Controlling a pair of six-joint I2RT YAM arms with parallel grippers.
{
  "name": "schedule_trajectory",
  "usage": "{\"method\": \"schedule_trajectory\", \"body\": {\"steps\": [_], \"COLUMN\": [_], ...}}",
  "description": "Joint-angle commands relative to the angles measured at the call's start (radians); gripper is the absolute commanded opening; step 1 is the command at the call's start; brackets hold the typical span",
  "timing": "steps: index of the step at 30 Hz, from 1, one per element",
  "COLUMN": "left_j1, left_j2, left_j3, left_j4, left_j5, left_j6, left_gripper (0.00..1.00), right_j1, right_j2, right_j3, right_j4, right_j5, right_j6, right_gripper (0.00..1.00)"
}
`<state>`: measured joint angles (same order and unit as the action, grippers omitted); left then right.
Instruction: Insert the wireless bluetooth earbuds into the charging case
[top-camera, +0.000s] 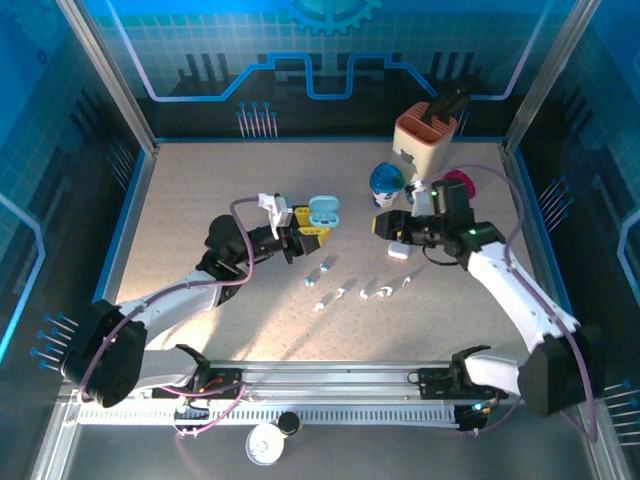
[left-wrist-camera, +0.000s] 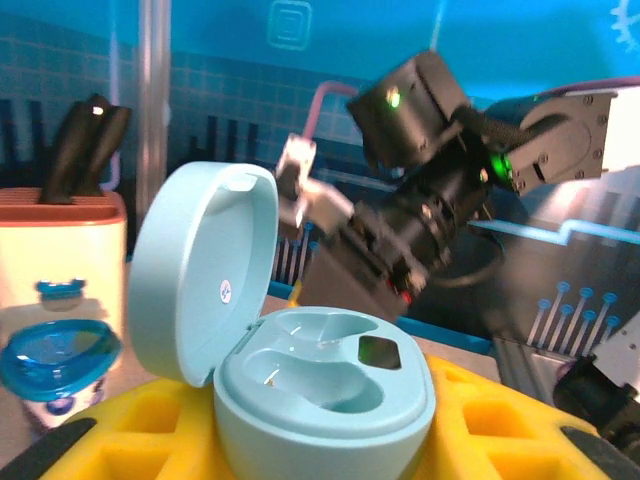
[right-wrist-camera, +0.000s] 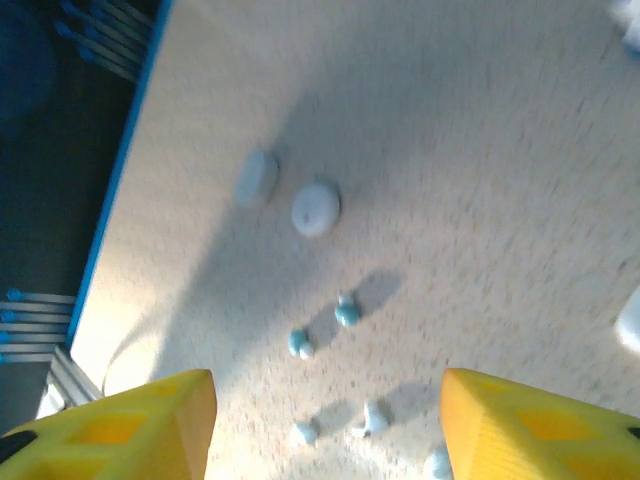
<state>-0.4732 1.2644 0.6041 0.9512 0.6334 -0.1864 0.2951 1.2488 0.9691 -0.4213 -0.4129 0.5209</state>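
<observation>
My left gripper (top-camera: 308, 235) is shut on the pale blue charging case (top-camera: 323, 212) near the table's middle. Seen from the left wrist, the case (left-wrist-camera: 325, 385) sits between the yellow fingers (left-wrist-camera: 500, 420) with its lid (left-wrist-camera: 200, 270) swung up at left, and both wells are empty. Several tiny earbuds (top-camera: 330, 297) lie loose on the table in front of the case, more to the right (top-camera: 372, 290). My right gripper (top-camera: 392, 224) hovers above and behind them. In the right wrist view it (right-wrist-camera: 325, 395) is open and empty, high over two pale blue earbuds (right-wrist-camera: 346, 312) and whitish ones (right-wrist-camera: 370, 420).
Two small closed pebble cases (right-wrist-camera: 316, 208) lie beyond the earbuds, and a white case (top-camera: 398, 250) rests under the right arm. A knife block (top-camera: 428, 140), a blue-lidded jar (top-camera: 387, 182) and a red object (top-camera: 462, 183) stand at the back right.
</observation>
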Motion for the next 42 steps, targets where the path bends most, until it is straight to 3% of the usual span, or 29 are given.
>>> {"method": "schedule_trajectory", "body": {"steps": [1,13,24,29,42], "left_j1": [0.04,0.265,0.508,0.555,0.605], "left_j2": [-0.038,-0.033,0.031,0.046,0.021], "left_j3": [-0.01,0.006,0.086,0.1,0.091], "left_j4": [0.058,0.088,0.144,0.162,0.166], "left_j5": [-0.011,0.015,0.059,0.06,0.087], "left_j6": [-0.021,-0.063,-0.137,-0.147,-0.159], "left_gripper": [0.37,0.38,0.37,0.37,0.37], "right_j1": [0.065,0.326,0.532,0.602,0.692], "right_j2": [0.093,0.422,0.668,0.766,0.99], "right_j3": [0.003,0.245,0.518,0.627,0.878], "right_j4": [-0.053,-0.224,-0.426,-0.506,-0.634], "right_j5": [-0.055,0.121,0.441,0.54,0.639], "right_j6": [0.064,-0.039,-0.163,-0.17,-0.173], "right_gripper": [0.59,0.56,0.55,0.53,0.5]}}
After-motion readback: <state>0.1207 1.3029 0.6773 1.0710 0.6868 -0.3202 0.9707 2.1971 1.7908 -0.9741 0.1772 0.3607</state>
